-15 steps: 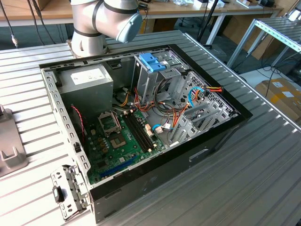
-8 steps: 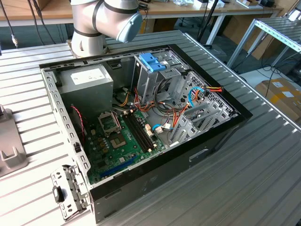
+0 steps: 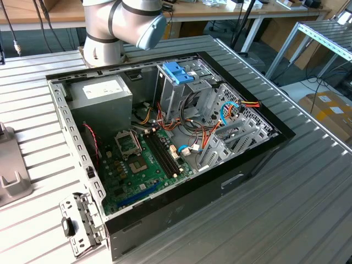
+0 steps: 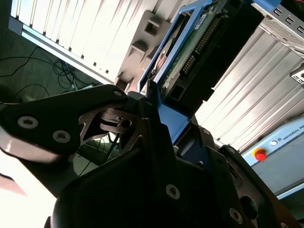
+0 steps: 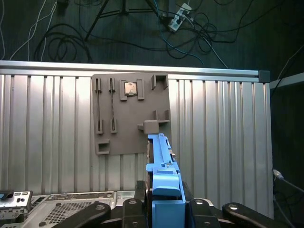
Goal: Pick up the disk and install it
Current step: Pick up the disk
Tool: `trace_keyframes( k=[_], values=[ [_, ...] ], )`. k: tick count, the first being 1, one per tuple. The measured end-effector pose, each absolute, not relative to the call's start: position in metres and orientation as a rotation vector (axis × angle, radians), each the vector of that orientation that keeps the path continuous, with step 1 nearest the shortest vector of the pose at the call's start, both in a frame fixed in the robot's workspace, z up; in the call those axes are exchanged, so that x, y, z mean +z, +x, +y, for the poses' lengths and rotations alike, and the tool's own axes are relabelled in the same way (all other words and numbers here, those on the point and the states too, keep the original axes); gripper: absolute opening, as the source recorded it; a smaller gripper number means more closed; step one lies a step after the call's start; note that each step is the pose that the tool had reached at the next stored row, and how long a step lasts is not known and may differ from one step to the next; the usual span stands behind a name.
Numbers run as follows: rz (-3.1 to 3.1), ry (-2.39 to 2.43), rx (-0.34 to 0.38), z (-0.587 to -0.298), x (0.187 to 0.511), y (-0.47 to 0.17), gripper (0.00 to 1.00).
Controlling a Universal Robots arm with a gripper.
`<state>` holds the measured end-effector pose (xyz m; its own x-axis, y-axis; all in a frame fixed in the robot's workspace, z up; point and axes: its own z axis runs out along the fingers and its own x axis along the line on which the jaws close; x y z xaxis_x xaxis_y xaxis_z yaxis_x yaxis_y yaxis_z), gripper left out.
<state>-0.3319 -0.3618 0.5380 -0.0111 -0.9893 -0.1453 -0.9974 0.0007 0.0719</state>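
Closest, the gripper point(image 5: 164, 202) clamped the disk point(image 5: 160, 152), whose light blue carrier stood edge-on in its grasp, over one edge of the grey holder plate point(image 5: 130, 114) on the ribbed table point(image 5: 228, 142); beyond that plate lay loose cables point(image 5: 142, 33).

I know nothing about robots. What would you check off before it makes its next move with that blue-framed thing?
1. Grip of the tool on the disk: ok, shut on its blue carrier.
2. Gap between disk and grey fixture plate: cannot tell.
3. Lid off the computer case: ok, open on top.
4. Room in the drive cage: cannot tell; a blue latch sits on it.
5. Path past the cables: not ok, they crowd the cage.
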Motion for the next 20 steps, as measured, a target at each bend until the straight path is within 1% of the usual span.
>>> trace_keyframes(
  k=[20],
  values=[
    [2.184,-2.171,0.238,-0.362,0.538,-0.319,0.37]
  ],
)
